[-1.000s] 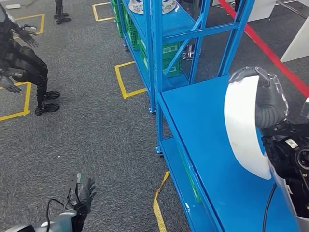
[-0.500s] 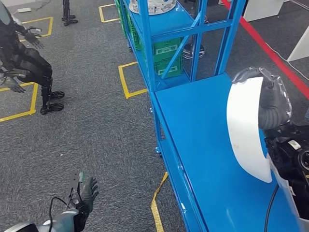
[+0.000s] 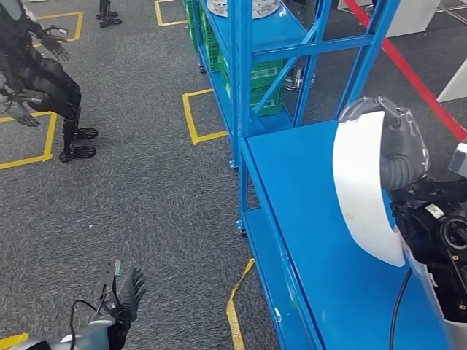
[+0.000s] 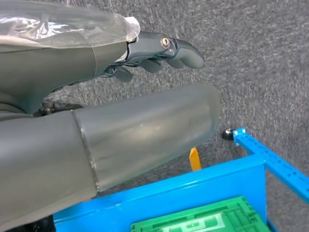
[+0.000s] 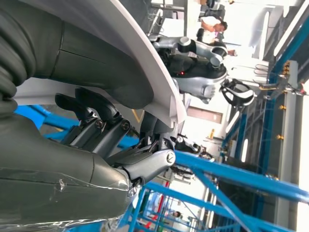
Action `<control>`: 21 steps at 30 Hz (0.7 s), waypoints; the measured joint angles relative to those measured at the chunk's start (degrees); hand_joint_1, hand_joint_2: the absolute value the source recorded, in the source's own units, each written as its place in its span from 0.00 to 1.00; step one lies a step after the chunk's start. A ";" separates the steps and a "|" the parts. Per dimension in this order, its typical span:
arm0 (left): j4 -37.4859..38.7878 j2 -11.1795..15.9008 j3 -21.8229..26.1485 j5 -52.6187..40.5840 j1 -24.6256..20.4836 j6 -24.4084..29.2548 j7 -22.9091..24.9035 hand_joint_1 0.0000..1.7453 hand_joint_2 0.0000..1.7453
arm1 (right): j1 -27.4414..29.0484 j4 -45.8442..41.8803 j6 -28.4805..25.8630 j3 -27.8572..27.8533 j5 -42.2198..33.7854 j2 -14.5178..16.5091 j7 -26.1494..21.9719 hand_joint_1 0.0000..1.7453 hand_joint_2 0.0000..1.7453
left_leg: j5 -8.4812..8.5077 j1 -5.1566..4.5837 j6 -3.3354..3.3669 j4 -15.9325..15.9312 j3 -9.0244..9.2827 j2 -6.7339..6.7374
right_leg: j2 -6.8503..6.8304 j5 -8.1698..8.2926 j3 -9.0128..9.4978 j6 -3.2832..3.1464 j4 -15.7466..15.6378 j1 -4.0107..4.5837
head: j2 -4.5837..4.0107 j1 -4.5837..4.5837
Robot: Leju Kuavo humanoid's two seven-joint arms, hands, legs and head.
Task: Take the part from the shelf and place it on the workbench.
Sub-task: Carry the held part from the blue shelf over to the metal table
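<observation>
I've got my right hand (image 3: 405, 149) clamped on the white part (image 3: 363, 186), held upright above the blue workbench (image 3: 309, 219) for set-down, while my left hand (image 3: 129, 292) hangs open and empty.

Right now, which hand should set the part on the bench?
Right. The right hand already grips the white curved part above the blue workbench. The left hand hangs empty over the carpet, off to the bench's side.
</observation>
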 joint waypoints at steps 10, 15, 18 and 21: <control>0.00 -1.00 0.00 -0.62 -0.08 0.39 0.30 0.00 0.00 | 0.53 -0.33 0.11 -0.29 0.11 -0.02 0.54 1.00 1.00 | -0.20 -0.47 0.71 -0.07 0.56 -2.53 | 2.44 2.24 -0.02 -1.83 -0.82 1.00 | 0.00 1.32; 0.00 -1.18 -0.01 -0.63 -0.11 0.48 0.56 0.00 0.00 | 0.33 -0.60 0.14 -0.33 0.04 -0.01 0.68 1.00 1.00 | -0.84 -0.56 -0.47 0.77 -0.08 -2.78 | 1.83 3.00 2.00 -2.57 -4.45 0.62 | 0.00 1.15; 0.01 -1.01 -0.02 -0.52 -0.29 0.49 0.59 0.00 0.00 | 0.08 -0.56 0.13 -0.27 -0.01 0.00 0.83 1.00 1.00 | -5.49 -0.01 -1.50 10.33 -4.80 -1.45 | 0.90 3.42 2.43 -2.89 -5.37 0.32 | 0.00 0.75; 0.00 -1.01 -0.02 -0.51 -0.25 0.50 0.78 0.00 0.00 | 0.05 -0.32 0.15 0.02 -0.02 0.00 0.91 1.00 1.00 | -5.70 0.95 -2.51 14.82 -7.60 -0.82 | 0.03 3.26 2.42 -2.64 -5.33 0.06 | 0.00 0.62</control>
